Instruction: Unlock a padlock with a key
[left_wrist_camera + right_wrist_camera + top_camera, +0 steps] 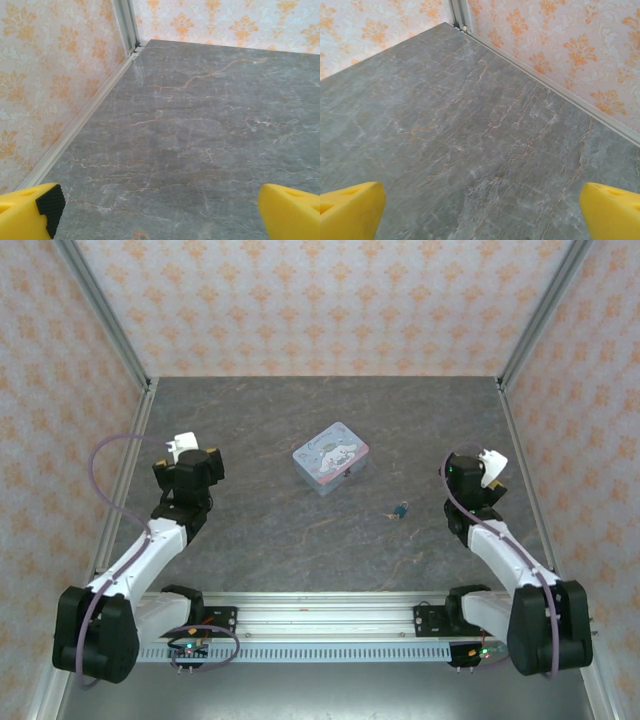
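Left gripper [159,214]: jaws fully spread, holding nothing, above bare grey table [200,125]. Right gripper [481,214]: likewise wide apart, empty. Padlock [402,509] lies on the table between the cartoon-printed box [331,458] and right arm, key [392,514] against it, detail indistinct.

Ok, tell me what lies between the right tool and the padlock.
Nothing but bare grey table, as the top view shows. The right tool stands open, off to the right of the padlock and apart from it.
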### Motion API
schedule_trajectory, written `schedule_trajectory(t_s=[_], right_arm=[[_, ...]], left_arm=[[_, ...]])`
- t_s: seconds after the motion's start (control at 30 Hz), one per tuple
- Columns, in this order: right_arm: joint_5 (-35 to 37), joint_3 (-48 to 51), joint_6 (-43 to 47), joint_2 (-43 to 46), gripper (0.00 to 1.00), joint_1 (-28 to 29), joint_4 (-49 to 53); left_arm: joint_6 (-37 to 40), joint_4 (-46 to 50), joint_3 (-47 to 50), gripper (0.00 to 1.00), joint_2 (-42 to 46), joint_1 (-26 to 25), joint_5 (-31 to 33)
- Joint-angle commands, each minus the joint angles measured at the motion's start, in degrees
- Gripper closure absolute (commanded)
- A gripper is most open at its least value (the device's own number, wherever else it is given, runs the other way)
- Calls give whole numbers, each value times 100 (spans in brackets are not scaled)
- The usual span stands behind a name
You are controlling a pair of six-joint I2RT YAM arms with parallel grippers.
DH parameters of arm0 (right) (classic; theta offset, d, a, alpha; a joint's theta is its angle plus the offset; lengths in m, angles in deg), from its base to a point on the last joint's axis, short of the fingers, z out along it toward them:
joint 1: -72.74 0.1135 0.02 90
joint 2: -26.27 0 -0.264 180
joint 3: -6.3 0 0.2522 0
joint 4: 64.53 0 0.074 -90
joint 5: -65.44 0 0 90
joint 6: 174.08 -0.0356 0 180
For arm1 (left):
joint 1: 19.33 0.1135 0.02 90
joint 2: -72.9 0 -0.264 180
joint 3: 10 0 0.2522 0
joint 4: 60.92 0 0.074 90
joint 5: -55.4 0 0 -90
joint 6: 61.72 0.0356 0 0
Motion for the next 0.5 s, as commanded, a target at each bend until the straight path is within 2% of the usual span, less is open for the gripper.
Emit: schedule_trajectory(t_s=[0.0,0.13,0.2,0.3,0.33,0.37,0.47], right_arm=[[296,101,575,-409,1,-42,-1202],[346,417,780,-961,1,-64,-2126],[234,658,948,-1257,1,-95,-2952],[-649,994,1282,-1635,1,-263,-4068],[-785,1197,1328,-1892,0,-314,-4810],[-1118,1323,1372,-2014,1,-373,-4995],[-1184,1454,1433,-2484,1,-376,-5761]], left_arm=[[261,-864,156,0,-252,187,-321],[161,-1717,509,0,-596,217,-573],[248,-2085,599,0,-978,216,-721],[472,-2857,755,1,-1591,235,-870],[547,-2781,664,1,-1659,248,-1084],[620,-3074,727,1,-1823,258,-1240],[782,-3637,872,2,-2213,271,-1596]])
